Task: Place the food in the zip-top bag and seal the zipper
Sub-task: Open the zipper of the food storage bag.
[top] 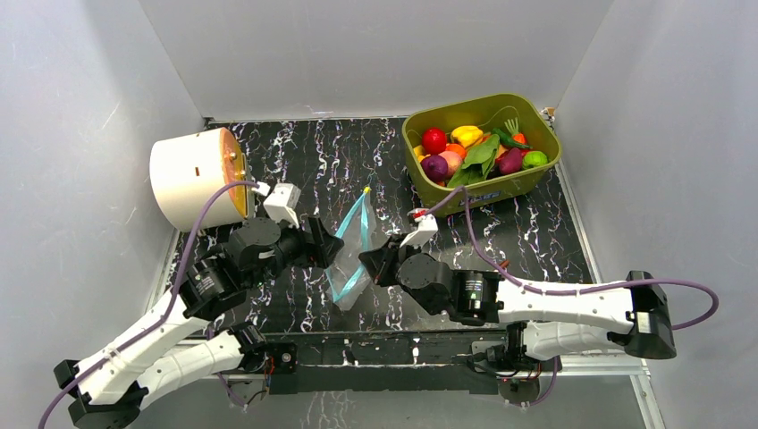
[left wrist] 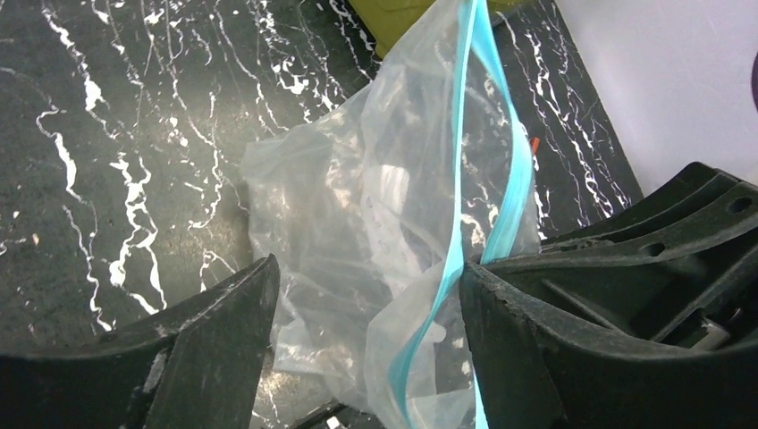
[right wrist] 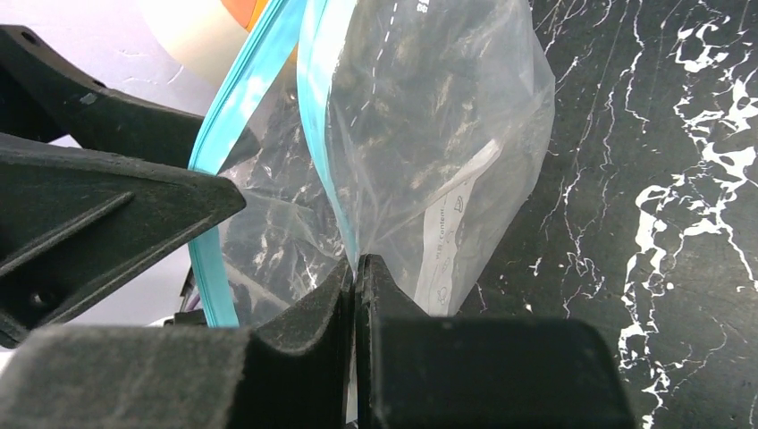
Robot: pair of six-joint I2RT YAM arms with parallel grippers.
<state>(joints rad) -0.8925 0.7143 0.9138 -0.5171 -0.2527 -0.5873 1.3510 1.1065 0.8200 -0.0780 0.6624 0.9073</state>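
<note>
The right pincer is squeezed shut on the zip-top bag, right at its blue zipper. The left pincer is wide open, and the bag sits between its two fingers. The food lies in a green tub, far past the right pincer.

Arms are angled inward, wrists facing each other.
Left gripper is spread wide; right gripper is clamped tight.

Robotics lab cell: white walls around a marbled table, left arm and right arm bolted at its near edge.
</note>
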